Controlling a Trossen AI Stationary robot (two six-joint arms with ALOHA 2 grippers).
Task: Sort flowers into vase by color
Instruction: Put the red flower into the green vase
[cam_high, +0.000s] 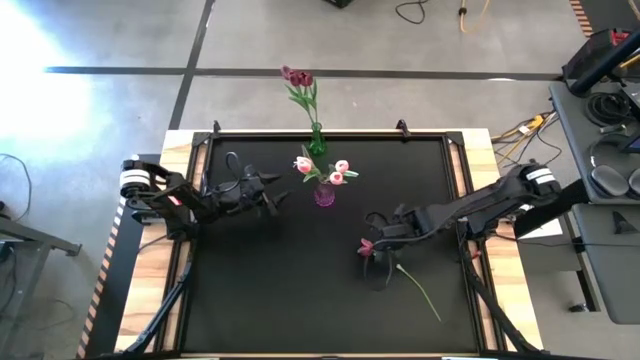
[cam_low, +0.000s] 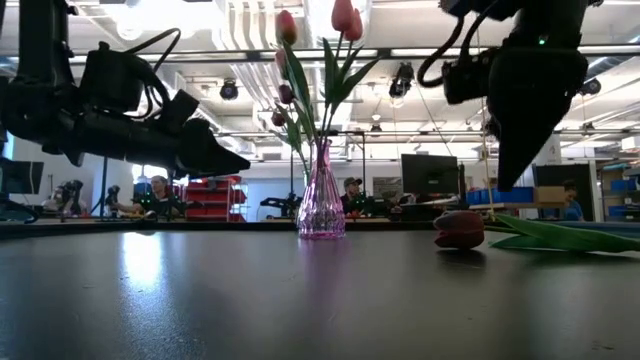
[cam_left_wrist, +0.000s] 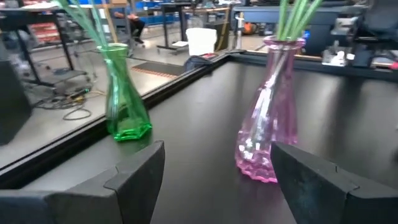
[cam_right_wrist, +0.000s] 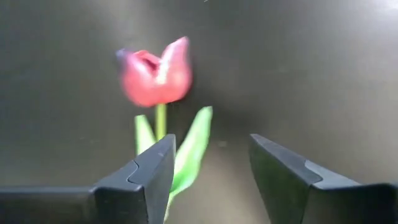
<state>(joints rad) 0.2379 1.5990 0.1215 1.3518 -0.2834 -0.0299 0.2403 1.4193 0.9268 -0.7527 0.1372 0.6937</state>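
Last loose tulip (cam_high: 366, 246) lies flat on the black surface (cam_high: 260, 290) toward its right edge, dark red head pointing at the vases, stem (cam_high: 420, 290) trailing toward the near right corner. Right claw (cam_high: 385, 238) hangs over it, fingers apart and empty; in the right wrist view head and leaves sit just ahead of the gap, stem running between the fingers, so this arm is nearer. Left claw (cam_high: 268, 196), also apart and empty, waits beside the pink vase (cam_high: 324, 194); green vase (cam_high: 316, 142) stands at the far edge.

left gripper (cam_high: 272, 196): fingers apart, held above table | right gripper (cam_high: 373, 238): fingers apart, angled down
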